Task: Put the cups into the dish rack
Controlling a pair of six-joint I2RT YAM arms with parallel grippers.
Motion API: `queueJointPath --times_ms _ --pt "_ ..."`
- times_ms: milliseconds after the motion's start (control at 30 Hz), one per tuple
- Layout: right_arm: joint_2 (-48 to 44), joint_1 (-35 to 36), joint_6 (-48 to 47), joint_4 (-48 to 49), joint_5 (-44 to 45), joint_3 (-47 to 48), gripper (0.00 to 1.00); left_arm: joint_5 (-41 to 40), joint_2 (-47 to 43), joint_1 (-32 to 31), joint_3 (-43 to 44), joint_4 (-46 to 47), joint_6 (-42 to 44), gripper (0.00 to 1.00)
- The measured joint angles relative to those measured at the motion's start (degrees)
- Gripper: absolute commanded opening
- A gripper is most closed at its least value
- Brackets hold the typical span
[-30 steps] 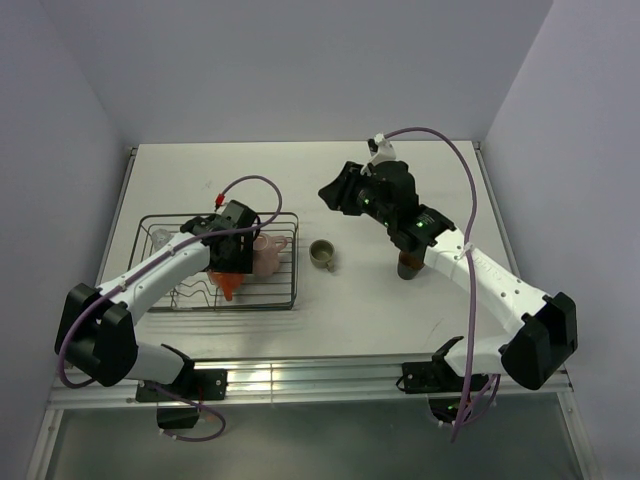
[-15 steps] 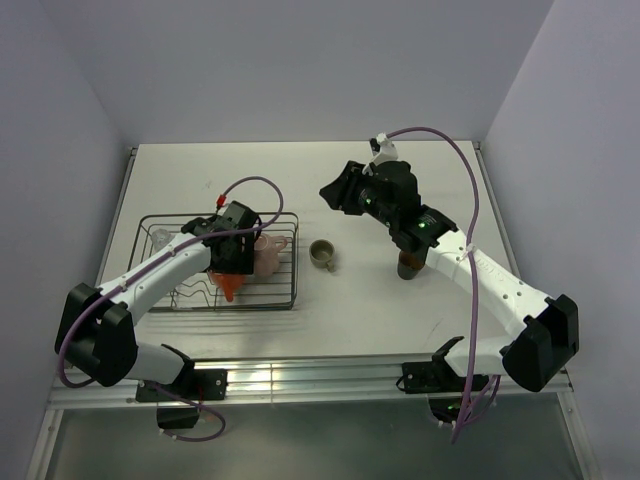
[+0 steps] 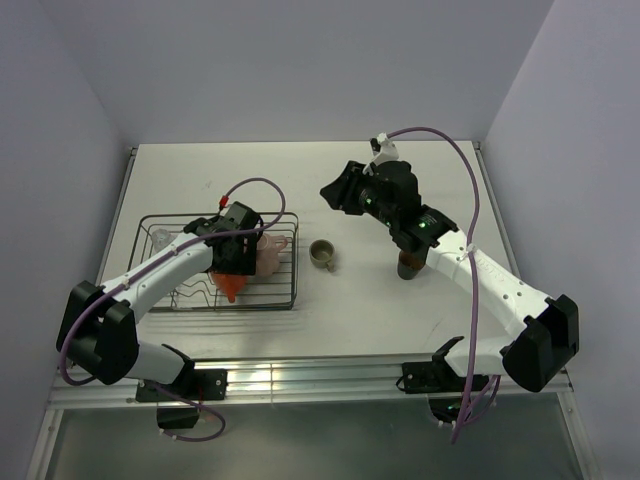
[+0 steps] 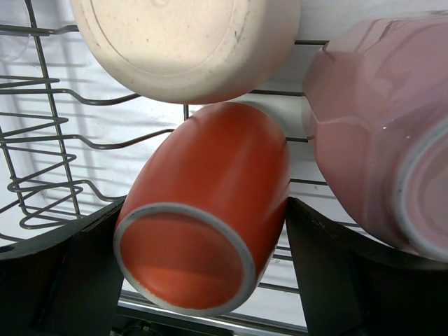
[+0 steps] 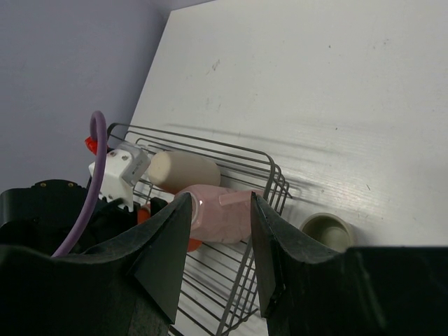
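Tabletop (image 3: 300, 175) white, walls (image 3: 300, 60) pale lilac, dish rack (image 3: 275, 285) left.

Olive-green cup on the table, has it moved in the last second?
No. The olive-green cup sits where it was, upright, with the same gap to the dish rack's right rim.

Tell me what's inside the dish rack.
Orange mug, pink mug and beige tumbler stand upside down inside the dish rack. The left arm hides part of its floor from above.
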Motion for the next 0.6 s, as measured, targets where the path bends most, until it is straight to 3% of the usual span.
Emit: queueJointPath --times_ms 133,200,600 --pt "0.0 0.0 0.0 0.0 0.0 -0.2 0.47 -0.1 0.0 0.0 0.0 0.0 0.0 0.91" --pt "0.0 0.0 0.0 -0.1 0.0 -0.4 0.47 -0.1 0.0 0.0 0.0 0.1 -0.2 0.99" --pt "0.0 0.0 0.0 -0.1 -0.4 -0.5 0.47 -0.4 -1.9 -0.1 0.0 -0.3 -0.8 0.99"
